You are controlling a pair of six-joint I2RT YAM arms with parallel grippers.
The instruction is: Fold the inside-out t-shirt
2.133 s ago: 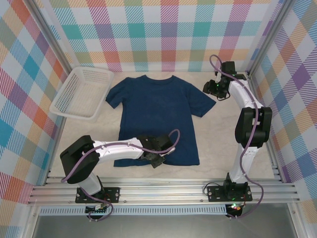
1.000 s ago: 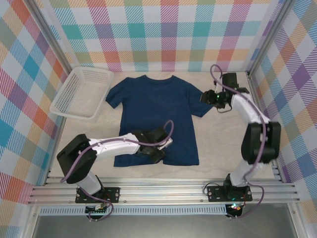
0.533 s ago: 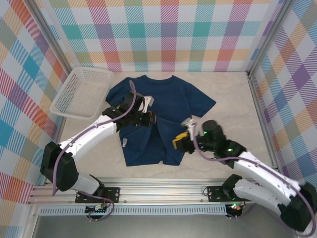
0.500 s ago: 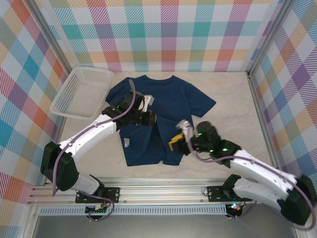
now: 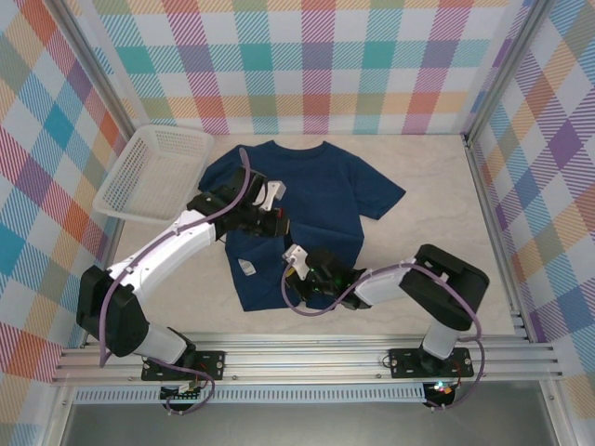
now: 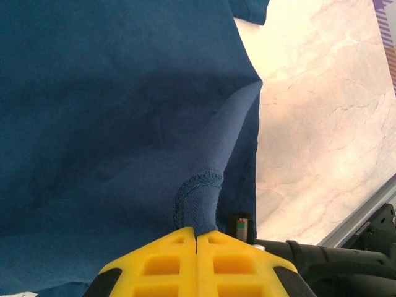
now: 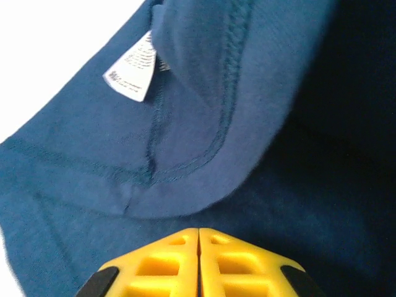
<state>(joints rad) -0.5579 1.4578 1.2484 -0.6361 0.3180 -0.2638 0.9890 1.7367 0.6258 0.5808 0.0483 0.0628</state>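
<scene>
The inside-out t-shirt (image 5: 321, 195) lies flat mid-table, dark navy, its lower left part folded up so a white label (image 5: 246, 268) shows. My left gripper (image 5: 277, 223) hovers over the shirt's middle. Its yellow jaws (image 6: 197, 234) are shut on a pinch of stitched hem (image 6: 198, 201). My right gripper (image 5: 296, 272) reaches in low from the right over the shirt's lower part. Those yellow jaws (image 7: 198, 230) are shut, tips in the cloth just below the rim of a turned-over flap (image 7: 204, 154), close to the label (image 7: 133, 71).
A white basket (image 5: 153, 172) stands at the back left, just off the shirt's left sleeve. Bare marble table (image 5: 437, 204) stretches right of the shirt. The right arm's black links (image 6: 328, 257) lie low beside the shirt's right edge.
The left gripper has carried the hem from the near edge up to the shirt's middle. The right arm swung from the far right sleeve down to the lower part, and its jaws closed.
</scene>
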